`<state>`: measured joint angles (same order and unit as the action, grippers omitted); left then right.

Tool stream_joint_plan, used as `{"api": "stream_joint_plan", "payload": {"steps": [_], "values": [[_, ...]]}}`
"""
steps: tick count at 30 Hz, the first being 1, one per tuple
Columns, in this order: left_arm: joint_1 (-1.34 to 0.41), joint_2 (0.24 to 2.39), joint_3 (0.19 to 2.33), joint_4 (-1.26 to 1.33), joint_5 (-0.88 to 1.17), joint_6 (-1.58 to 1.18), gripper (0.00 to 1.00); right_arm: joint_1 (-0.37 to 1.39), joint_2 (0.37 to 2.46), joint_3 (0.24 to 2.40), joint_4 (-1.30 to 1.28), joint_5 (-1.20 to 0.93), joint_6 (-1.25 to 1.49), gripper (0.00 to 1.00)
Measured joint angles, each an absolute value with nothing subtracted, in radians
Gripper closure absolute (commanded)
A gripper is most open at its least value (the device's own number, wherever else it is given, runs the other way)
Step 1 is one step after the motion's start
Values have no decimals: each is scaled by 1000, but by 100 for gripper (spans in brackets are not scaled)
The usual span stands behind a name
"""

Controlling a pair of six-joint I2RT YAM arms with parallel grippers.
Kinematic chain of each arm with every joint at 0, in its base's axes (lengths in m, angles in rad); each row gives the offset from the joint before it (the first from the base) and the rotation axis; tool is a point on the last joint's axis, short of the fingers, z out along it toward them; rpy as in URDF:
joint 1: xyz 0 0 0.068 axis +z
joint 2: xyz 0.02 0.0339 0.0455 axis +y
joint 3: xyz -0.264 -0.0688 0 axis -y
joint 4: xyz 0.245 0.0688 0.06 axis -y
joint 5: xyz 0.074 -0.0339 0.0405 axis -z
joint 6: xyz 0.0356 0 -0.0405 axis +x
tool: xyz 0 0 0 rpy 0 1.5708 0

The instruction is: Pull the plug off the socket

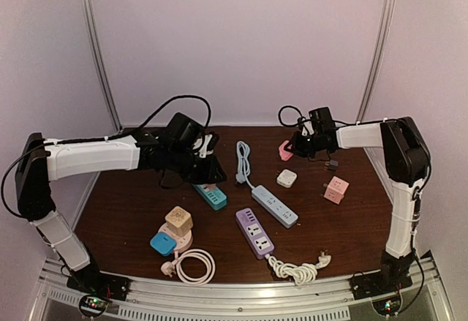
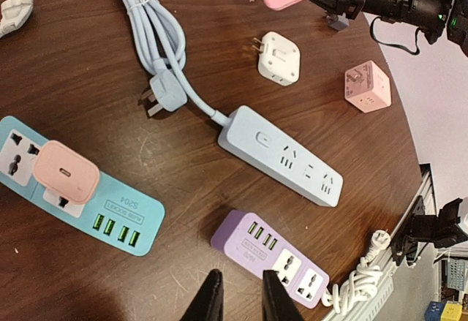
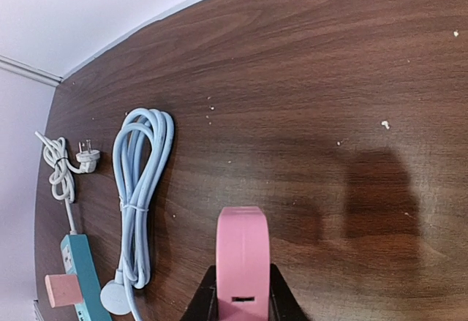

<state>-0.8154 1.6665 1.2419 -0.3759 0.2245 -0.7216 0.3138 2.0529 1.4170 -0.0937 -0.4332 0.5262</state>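
My right gripper [image 1: 298, 145] is shut on a pink plug [image 1: 285, 150] and holds it off the table at the back right. In the right wrist view the pink plug [image 3: 243, 251] sits clamped between the fingers of that gripper [image 3: 243, 295]. A teal power strip [image 2: 73, 189] lies on the table with a pale pink charger [image 2: 66, 177] plugged into it. It also shows in the top view [image 1: 210, 195]. My left gripper [image 1: 210, 166] hovers over the teal strip's far end. In the left wrist view its gripper [image 2: 241, 299] is open and empty.
A light blue power strip [image 1: 274, 205] with its coiled cable [image 1: 243, 161], a purple power strip [image 1: 254, 232], a white adapter [image 1: 287, 178] and a pink cube socket [image 1: 336, 189] lie mid-table. A round stack with a beige cube [image 1: 178, 222] and a white cable coil [image 1: 194, 266] are at the front.
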Motion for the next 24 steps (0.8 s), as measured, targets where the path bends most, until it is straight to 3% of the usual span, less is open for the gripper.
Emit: {"api": "stream_joint_plan", "payload": {"steps": [9,18,24], "values": [[-815,1633,1208,-377,187,-715,79,249,2075,1411,-39,-514,588,72],[-815,1650,1216,-379,182,-714,79,214,2081,1378,-41,-541,587,70],[-815,1650,1218,-391,174,-714,79,194,2081,1364,-71,-532,564,63]]}}
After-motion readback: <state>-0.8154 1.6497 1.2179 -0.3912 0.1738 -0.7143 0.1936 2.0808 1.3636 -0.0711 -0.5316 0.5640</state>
